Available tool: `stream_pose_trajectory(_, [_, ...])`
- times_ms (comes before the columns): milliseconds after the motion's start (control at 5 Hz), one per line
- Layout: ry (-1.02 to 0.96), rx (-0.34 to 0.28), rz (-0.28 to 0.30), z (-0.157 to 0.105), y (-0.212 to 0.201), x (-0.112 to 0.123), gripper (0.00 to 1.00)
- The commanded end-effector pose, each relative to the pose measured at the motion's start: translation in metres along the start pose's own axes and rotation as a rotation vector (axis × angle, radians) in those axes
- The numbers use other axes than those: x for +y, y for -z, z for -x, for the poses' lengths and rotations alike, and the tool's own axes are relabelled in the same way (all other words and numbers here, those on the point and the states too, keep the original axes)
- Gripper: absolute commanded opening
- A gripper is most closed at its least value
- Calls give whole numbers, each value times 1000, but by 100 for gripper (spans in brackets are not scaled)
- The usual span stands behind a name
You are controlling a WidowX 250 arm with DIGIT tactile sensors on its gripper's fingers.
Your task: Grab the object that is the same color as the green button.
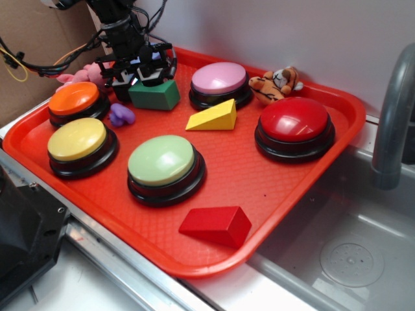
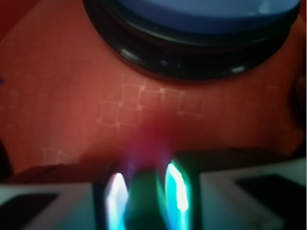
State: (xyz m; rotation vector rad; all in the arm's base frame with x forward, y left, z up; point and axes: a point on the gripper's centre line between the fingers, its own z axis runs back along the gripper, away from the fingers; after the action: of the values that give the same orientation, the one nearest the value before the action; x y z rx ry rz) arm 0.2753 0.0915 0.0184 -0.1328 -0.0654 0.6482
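The small dark green block (image 1: 155,96) sits at the back left of the red tray (image 1: 246,170). My gripper (image 1: 144,75) is down over the block's upper left edge. In the wrist view the gripper (image 2: 144,178) has its two lit pads close together with a dark green shape, the block (image 2: 143,199), filling the narrow gap between them; the view is blurred. The pale green dome button (image 1: 161,161) on its black base stands at the tray's front middle, well apart from the gripper.
Orange button (image 1: 74,98), yellow button (image 1: 76,138), pink button (image 1: 219,78) and red button (image 1: 294,119) ring the tray. A yellow wedge (image 1: 214,116), red wedge (image 1: 216,225), purple toy (image 1: 121,115) and tiger plush (image 1: 277,83) lie about. A faucet (image 1: 389,116) and sink are at right.
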Motion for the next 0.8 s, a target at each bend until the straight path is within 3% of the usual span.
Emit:
stream_pose_trajectory(0, [55, -102, -26, 0, -40, -12, 0])
stream_pose_trajectory(200, [93, -141, -57, 5, -64, -23, 0])
stream_pose_trajectory(600, [359, -161, -63, 35, -103, -72, 0])
